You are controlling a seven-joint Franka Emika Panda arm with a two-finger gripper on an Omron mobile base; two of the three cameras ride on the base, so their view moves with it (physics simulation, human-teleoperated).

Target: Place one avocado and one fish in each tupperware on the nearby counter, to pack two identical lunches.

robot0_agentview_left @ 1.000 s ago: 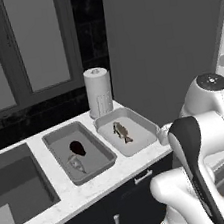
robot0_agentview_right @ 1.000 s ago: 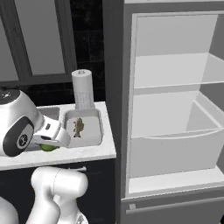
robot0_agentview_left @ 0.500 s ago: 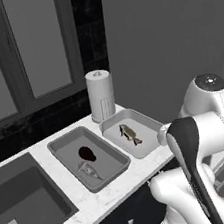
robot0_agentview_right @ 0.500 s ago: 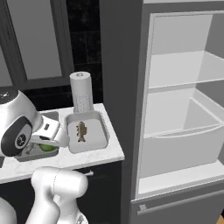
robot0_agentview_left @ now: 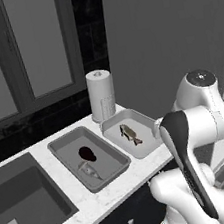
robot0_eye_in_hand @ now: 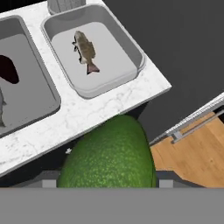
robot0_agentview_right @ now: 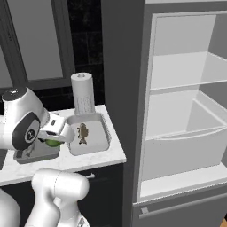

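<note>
My gripper (robot0_agentview_right: 54, 138) is shut on the round, bright green avocado (robot0_agentview_right: 53, 142), held above the counter's front edge between the two tupperware. In the hand view that avocado (robot0_eye_in_hand: 109, 155) bulges at the bottom between the fingertips. The paler off-white tupperware (robot0_eye_in_hand: 131, 48) holds an olive-brown fish (robot0_eye_in_hand: 85, 50). The mid-grey tupperware (robot0_eye_in_hand: 30, 87) holds the blackish-maroon avocado (robot0_eye_in_hand: 8, 69) and a silvery fish (robot0_eye_in_hand: 1, 109) at the frame edge. From the left base view, both tupperware (robot0_agentview_left: 58, 144) (robot0_agentview_left: 143, 122) sit side by side on the white counter (robot0_agentview_left: 119, 183).
A paper towel roll (robot0_agentview_left: 101, 95) stands behind the trays. The dark sink basin (robot0_agentview_left: 25, 197) lies to their left. An open fridge (robot0_agentview_right: 186, 111) with bare shelves and a drawer stands to the right of the counter. Wooden floor (robot0_eye_in_hand: 192, 148) lies below the counter edge.
The whole picture has shifted a little in both base views, so the base has moved. The green avocado stays in the gripper's hold, and the trays' contents are unchanged.
</note>
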